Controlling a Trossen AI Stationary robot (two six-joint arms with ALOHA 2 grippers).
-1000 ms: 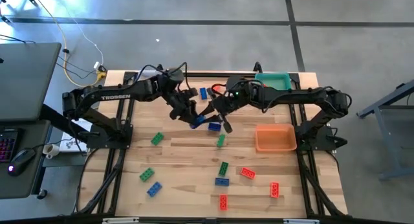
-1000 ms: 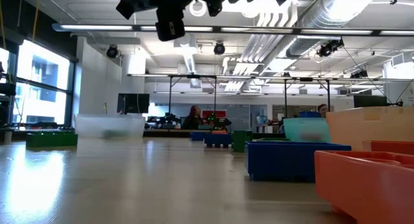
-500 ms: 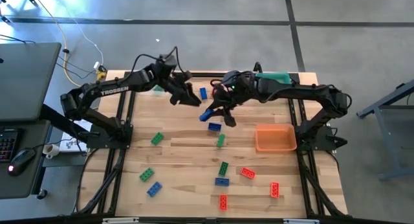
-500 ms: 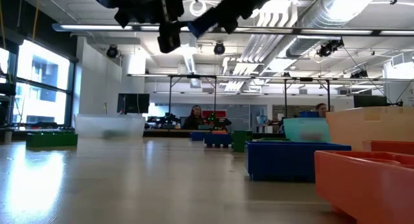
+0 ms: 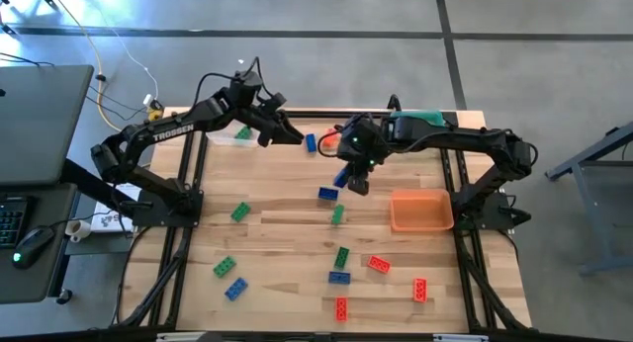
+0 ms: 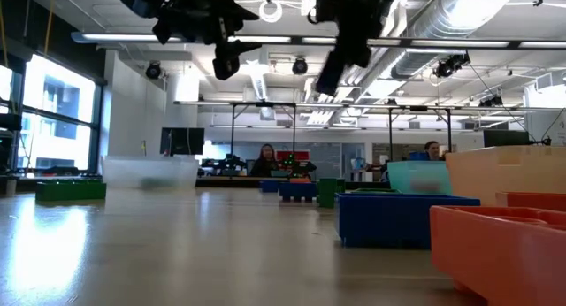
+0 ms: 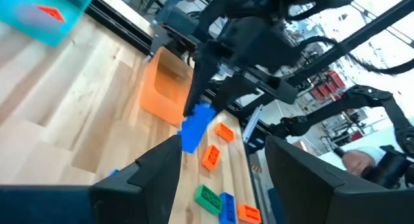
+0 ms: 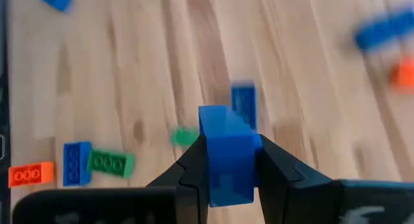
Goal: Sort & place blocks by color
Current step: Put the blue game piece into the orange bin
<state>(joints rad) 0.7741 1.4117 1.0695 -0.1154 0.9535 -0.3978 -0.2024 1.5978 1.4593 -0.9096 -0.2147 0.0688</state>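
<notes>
Right wrist view: right gripper (image 8: 228, 160) is pinching a blue block (image 8: 226, 153) between its two fingers, carrying it in the air above the table (image 8: 142, 75); in the high view that gripper (image 5: 356, 182) is sitting over the back middle of the table, near the orange tray (image 5: 421, 211) and in front of the teal tray (image 5: 419, 118)

Left gripper (image 5: 293, 136) is hanging over the back of the table to the left of the right one, fingers spread, gripping nothing; left wrist view is looking past its own fingers (image 7: 155, 169) at the other arm holding the blue block (image 7: 196, 127)

Other blocks are lying loose on the wood: blue ones at (image 5: 311, 142), (image 5: 327, 194), (image 5: 339, 277), (image 5: 234, 289); green ones at (image 5: 240, 213), (image 5: 337, 214), (image 5: 342, 256), (image 5: 225, 267); red ones at (image 5: 379, 264), (image 5: 419, 290), (image 5: 341, 307)

Low view is showing both arms up high, a blue block (image 6: 405, 219) close to a red block
</notes>
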